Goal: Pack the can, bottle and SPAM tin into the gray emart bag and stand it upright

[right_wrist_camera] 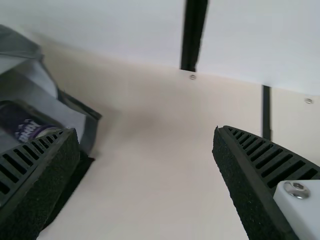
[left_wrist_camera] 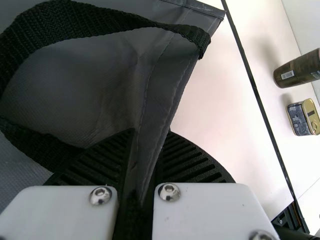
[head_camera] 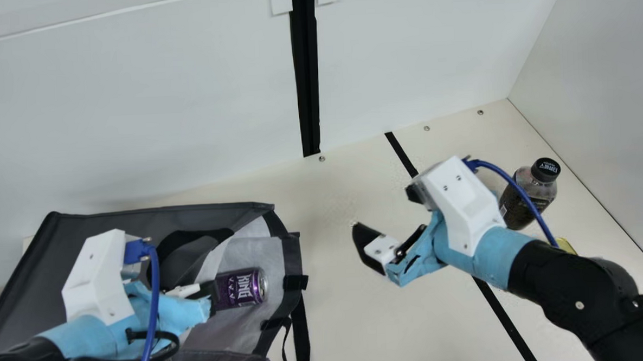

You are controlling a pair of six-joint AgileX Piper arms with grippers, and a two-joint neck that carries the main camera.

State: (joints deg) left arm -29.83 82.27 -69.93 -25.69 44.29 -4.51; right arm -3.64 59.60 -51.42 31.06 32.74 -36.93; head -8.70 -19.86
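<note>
Main view puts a cream counter [head_camera: 360,320] under pale wall panels [head_camera: 188,99], with a black upright strip [head_camera: 307,67] between two of them and a plain side wall [head_camera: 595,109] off to the right. Screws [head_camera: 426,128] dot the counter's back edge, and a black line [head_camera: 501,308] crosses it to the right of the bag [head_camera: 38,269]. The gray bag lies on its side, mouth facing right, and a black strap [head_camera: 305,338] loops out by that mouth. Inside the mouth, on its side, is the purple can [head_camera: 239,289].

Near the can, the left hand [head_camera: 210,296] is clamped on the bag's fabric. The right hand [head_camera: 383,213] hangs to the right of the bag, its fingers spread wide apart. Well to the right of the bag the bottle [head_camera: 512,207] stands near the side wall, partly crossed by a blue cable [head_camera: 492,167]; the SPAM tin [head_camera: 566,244] is a yellow sliver past the right arm. An orange and teal item, cut off left of the bag, is hard to identify.

The left wrist view gives the tin's whole form just beside the bottle, and the seam pinched between ribbed fingers [left_wrist_camera: 192,165]. The right wrist view catches the can's end partly behind a finger.
</note>
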